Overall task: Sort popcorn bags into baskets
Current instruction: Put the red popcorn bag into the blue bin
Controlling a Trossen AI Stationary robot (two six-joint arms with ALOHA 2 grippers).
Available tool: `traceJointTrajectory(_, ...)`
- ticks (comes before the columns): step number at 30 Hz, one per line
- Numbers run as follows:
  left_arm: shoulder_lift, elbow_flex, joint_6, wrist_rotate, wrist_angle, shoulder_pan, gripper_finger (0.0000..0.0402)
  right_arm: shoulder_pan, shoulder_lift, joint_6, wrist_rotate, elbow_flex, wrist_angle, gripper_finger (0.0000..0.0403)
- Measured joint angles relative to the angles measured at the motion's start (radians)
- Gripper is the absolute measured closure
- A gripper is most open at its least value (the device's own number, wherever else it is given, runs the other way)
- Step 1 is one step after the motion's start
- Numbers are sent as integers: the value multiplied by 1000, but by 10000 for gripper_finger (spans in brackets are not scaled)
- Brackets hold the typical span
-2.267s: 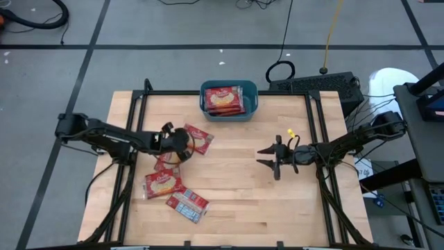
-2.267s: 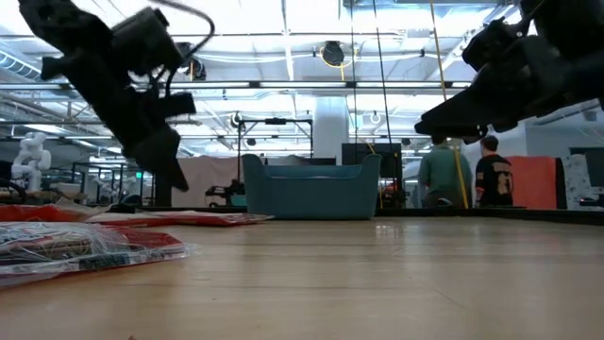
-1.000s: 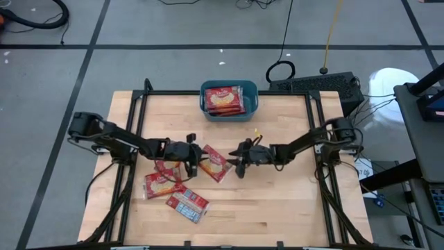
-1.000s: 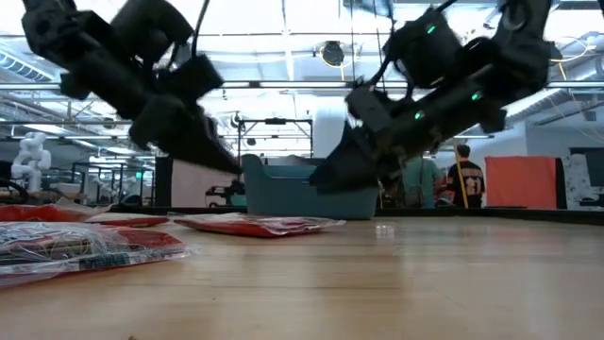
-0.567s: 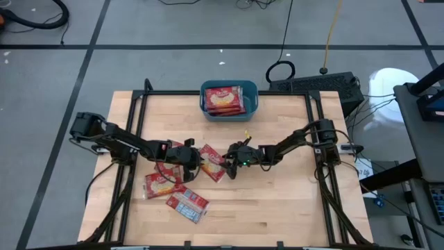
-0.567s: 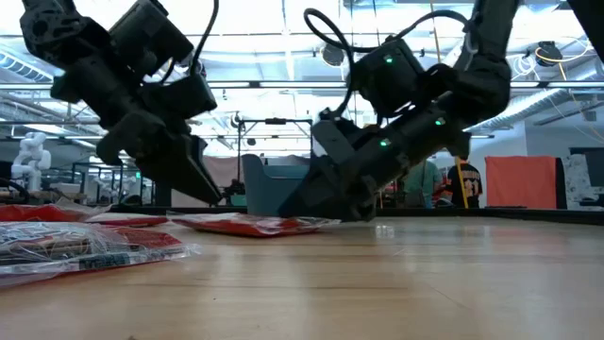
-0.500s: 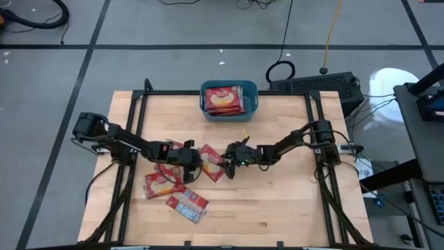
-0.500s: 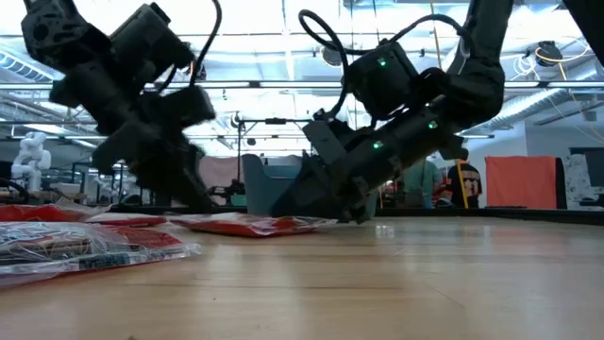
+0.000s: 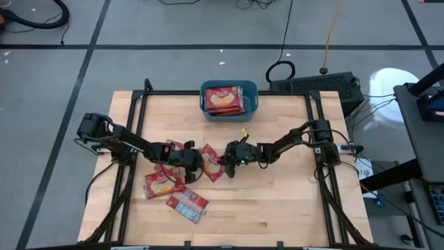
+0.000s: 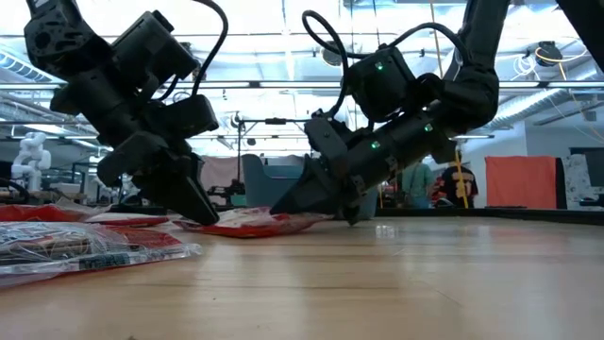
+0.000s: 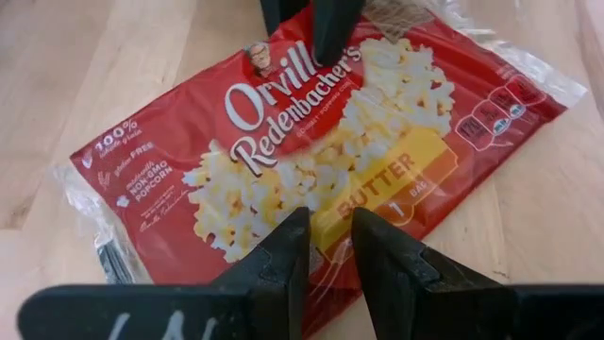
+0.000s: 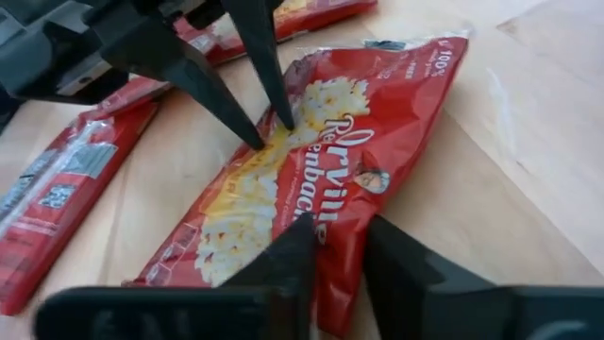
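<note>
Popcorn bags lie at the left half of the bench [image 9: 277,201]: 1 face-up bag [image 9: 162,184], a packet [image 9: 187,203] showing its pale back near the front edge, and 1 more partly hidden under the left arm. Between the arms, near the bench's middle, lies the red butter bag [image 9: 212,161]. The left pincer [image 9: 196,163] rests its tips on that bag's left part, fingers narrow with only a slim gap, gripping nothing. The right pincer [image 9: 225,162] is closing on the bag's right edge, which lifts slightly off the wood. At the rear, the teal basket [image 9: 251,102] holds more red bags [image 9: 223,100]
</note>
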Motion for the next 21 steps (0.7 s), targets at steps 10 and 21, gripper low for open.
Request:
traceJointTrajectory(10,-111,-3,-3,-13,-9,-12,309,4,-15,-55,-30,0,18,395)
traceJointTrajectory(21,-408,-3,-25,-217,-38,-21,308,4,-224,-313,69,0,-189,397)
